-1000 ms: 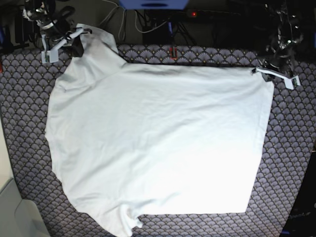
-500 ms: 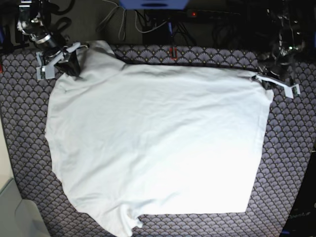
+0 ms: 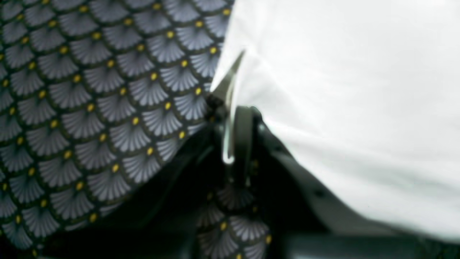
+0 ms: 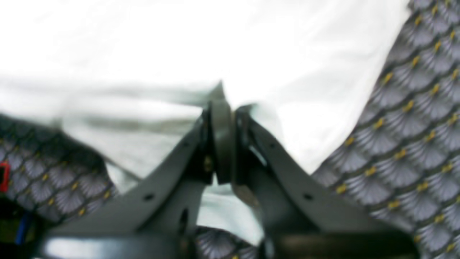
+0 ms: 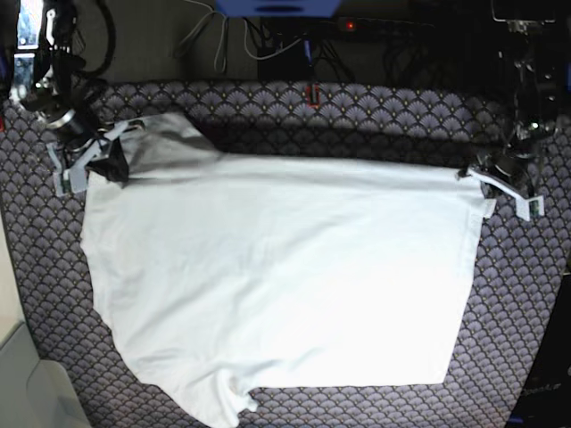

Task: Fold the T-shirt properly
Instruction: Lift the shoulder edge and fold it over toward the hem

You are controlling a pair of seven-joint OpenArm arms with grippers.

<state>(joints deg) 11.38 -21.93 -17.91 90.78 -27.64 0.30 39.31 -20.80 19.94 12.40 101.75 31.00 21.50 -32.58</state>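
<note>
- Shirt: plain white, wrinkled, short-sleeved cloth T-shirt (image 5: 277, 276) lies spread over most of the purple-grey scallop-patterned tablecloth (image 5: 526, 294), its far edge lifted at two corners.
- Left gripper (image 5: 489, 181), on the right side of the base view, has its jaws closed on the shirt's far right corner. Left wrist view shows the dark fingers (image 3: 244, 133) pressed together with a thin fold of white cloth (image 3: 345, 108) pinched between them; tablecloth (image 3: 90, 108) visible to one side.
- Right gripper (image 5: 105, 153), on the left side of the base view, is clamped on the far left corner, near a sleeve. Right wrist view is blurred, but the two dark fingers (image 4: 221, 140) meet with white fabric (image 4: 179, 46) bunched at their tips, and the scallop cloth (image 4: 413, 126) shows beside it.
- Between the two held corners the far hem runs fairly taut and nearly straight, casting a shadow on the tablecloth behind it.
- Near edge of the shirt lies flat; a small bunched flap sits at the near left corner.
- Dark cables (image 5: 259, 40) and a small red light (image 5: 351, 26) lie past the far edge of the table.
</note>
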